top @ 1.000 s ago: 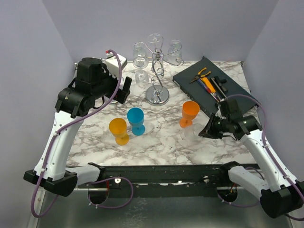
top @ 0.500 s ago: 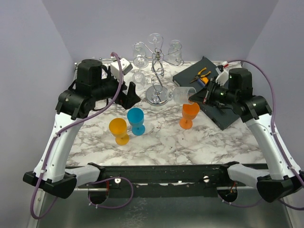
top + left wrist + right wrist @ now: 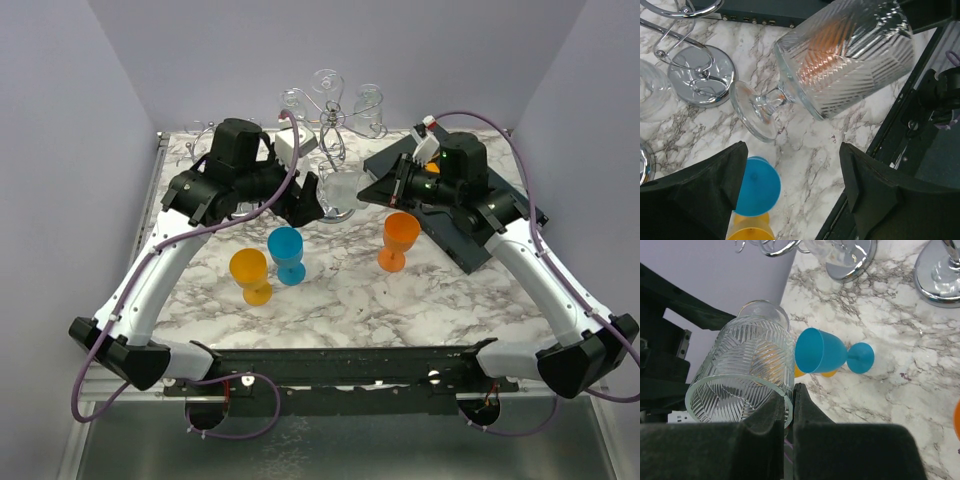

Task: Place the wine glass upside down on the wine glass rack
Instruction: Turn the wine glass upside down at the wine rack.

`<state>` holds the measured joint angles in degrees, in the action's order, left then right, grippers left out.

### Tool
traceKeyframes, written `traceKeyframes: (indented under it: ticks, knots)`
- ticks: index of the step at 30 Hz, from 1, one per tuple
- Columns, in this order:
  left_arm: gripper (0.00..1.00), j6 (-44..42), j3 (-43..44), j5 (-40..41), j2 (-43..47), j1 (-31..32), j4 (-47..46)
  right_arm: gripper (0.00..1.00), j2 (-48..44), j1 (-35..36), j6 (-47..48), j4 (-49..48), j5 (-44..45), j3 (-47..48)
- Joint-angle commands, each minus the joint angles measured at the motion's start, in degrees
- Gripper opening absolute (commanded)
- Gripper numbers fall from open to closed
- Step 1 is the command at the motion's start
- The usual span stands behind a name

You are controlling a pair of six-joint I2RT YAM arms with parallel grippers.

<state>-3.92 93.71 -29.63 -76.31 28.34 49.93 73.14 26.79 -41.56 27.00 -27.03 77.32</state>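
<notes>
Between the pinched fingers of the right tool (image 3: 788, 401) sits the rim of the wine glass (image 3: 747, 367), lying sideways above the counter (image 3: 900, 360), its foot toward the left tool (image 3: 794, 150), whose fingers stand apart just short of it, near the wine glass rack (image 3: 701, 79).

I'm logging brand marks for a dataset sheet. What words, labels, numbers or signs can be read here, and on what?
No text can be read anywhere.
The clear ribbed glass bears only a moulded pattern; the rack, the dark case and the blue cup show no lettering.
</notes>
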Motion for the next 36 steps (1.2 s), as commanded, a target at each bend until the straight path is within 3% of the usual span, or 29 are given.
traceKeyframes:
  ticks: [1,9,17,22,27,28,30,33,36]
  knots:
    - [0.77,0.7,0.5,4.5,-0.6,0.4,-2.5,0.0,-1.8,1.1,-0.8,-8.4,0.6,1.0]
    - [0.64,0.5,-0.5,6.1,0.2,0.4,-4.6,0.0,-3.0,1.8,-0.3,-11.8,-2.2,-2.5]
    - [0.43,0.4,-1.6,3.0,0.5,0.4,-5.5,0.0,-3.4,4.7,0.2,-15.6,-4.2,-4.3]
    - [0.27,-0.2,-2.1,2.5,0.9,0.4,-5.5,0.0,-4.6,5.8,0.6,-17.9,-4.0,-6.0]
    - [0.0,-1.6,-1.7,2.0,1.4,0.4,-5.5,0.01,-5.8,6.3,1.0,-20.3,-4.7,-8.1]
    - [0.0,-2.0,-1.5,1.7,1.5,0.4,-5.5,0.03,-6.0,6.3,1.1,-20.7,-5.0,-8.5]
    - [0.0,-3.2,-1.4,0.8,1.8,0.4,-5.5,0.12,-6.0,6.3,1.5,-21.1,-5.4,-9.0]
    - [0.0,-5.7,-1.9,0.0,2.6,0.4,-5.5,0.45,-6.7,6.3,2.9,-19.5,-4.5,-9.7]
    - [0.0,-9.8,-2.0,2.0,3.5,0.4,-5.5,0.64,-8.1,6.3,4.8,-16.3,-3.1,-10.4]
